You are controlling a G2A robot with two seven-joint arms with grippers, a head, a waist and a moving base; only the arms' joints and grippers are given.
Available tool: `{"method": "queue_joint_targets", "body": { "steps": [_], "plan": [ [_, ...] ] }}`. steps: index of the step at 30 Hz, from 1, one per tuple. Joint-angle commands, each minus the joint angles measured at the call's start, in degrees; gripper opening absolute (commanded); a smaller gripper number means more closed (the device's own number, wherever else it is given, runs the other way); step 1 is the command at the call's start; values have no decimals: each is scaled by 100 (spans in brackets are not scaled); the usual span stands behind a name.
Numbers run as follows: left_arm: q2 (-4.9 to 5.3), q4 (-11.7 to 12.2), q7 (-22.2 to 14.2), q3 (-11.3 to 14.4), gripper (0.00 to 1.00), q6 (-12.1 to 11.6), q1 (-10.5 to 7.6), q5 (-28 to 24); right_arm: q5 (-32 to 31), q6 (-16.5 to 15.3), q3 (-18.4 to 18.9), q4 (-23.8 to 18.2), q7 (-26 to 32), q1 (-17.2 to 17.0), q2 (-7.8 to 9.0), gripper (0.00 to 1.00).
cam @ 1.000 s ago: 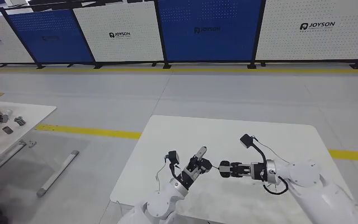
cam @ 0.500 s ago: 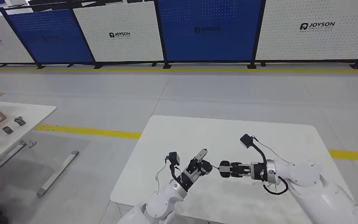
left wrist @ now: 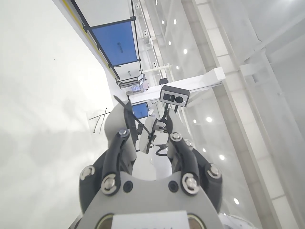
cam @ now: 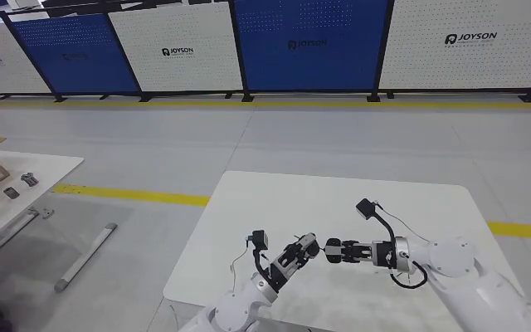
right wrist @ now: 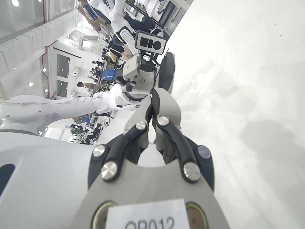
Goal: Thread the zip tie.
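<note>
Where the two claws meet above the white table (cam: 373,199), the zip tie (left wrist: 142,127) is a thin dark strand bridging the short gap between them. The right claw (cam: 329,249) is pressed fully closed, its black pads (right wrist: 152,107) flat against each other. The strand comes out from its tips but is too fine to make out between the pads themselves. The left claw (cam: 306,242) is about half open and closing, and grips nothing. The tie's free end reaches past the tip of one left finger (left wrist: 128,117), outside the opening. Whether it touches that finger I cannot tell.

The tie's long axis follows the line from one claw to the other, tip to tip. Its free end points away from the right claw across the left claw's gap.

Past the left claw's tips, on the outer side of that same finger, a few spare zip ties (left wrist: 100,119) lie crossed on the table, well apart from both claws.

Beyond the table edge farthest from the claws is grey floor with a yellow line (cam: 124,196), then a row of blue and white pegboard panels (cam: 311,41). Off past the left claw's side, a second white table (cam: 37,174) carries some small parts.
</note>
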Motion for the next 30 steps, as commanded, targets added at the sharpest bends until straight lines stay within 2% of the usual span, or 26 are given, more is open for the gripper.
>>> {"method": "queue_joint_targets", "body": {
  "steps": [1,5,9,10,11,12,20,21,22,23,25,26,27,30],
  "plan": [
    [5,-41,-30,-20,7,1,40,59,0,0,0,0,0,0,0,0],
    [12,-103,-74,-73,14,1,104,130,0,0,0,0,0,0,0,0],
    [15,-145,-135,-108,32,1,150,206,0,0,0,0,0,0,0,0],
    [15,-153,-157,-114,41,1,159,249,0,0,0,0,0,0,0,0],
    [15,-157,-162,-119,56,1,167,281,0,0,0,0,0,0,0,0],
    [13,-161,-159,-122,100,1,176,299,0,0,0,0,0,0,0,0],
    [-24,-206,-41,-67,100,1,191,508,0,0,0,0,0,0,0,0],
    [-28,-199,-44,-68,93,1,190,510,0,0,0,0,0,0,0,0],
    [-31,-190,-50,-72,59,1,188,509,0,0,0,0,0,0,0,0],
    [-34,-183,-56,-78,46,1,186,507,0,0,0,0,0,0,0,0],
    [-39,-152,-82,-103,37,1,178,502,0,0,0,0,0,0,0,0],
    [-41,-144,-93,-112,27,1,176,497,0,0,0,0,0,0,0,0],
    [-43,-131,-118,-122,22,1,172,501,0,0,0,0,0,0,0,0],
    [-50,-127,-135,-132,13,1,177,517,0,0,0,0,0,0,0,0]
  ]
}}
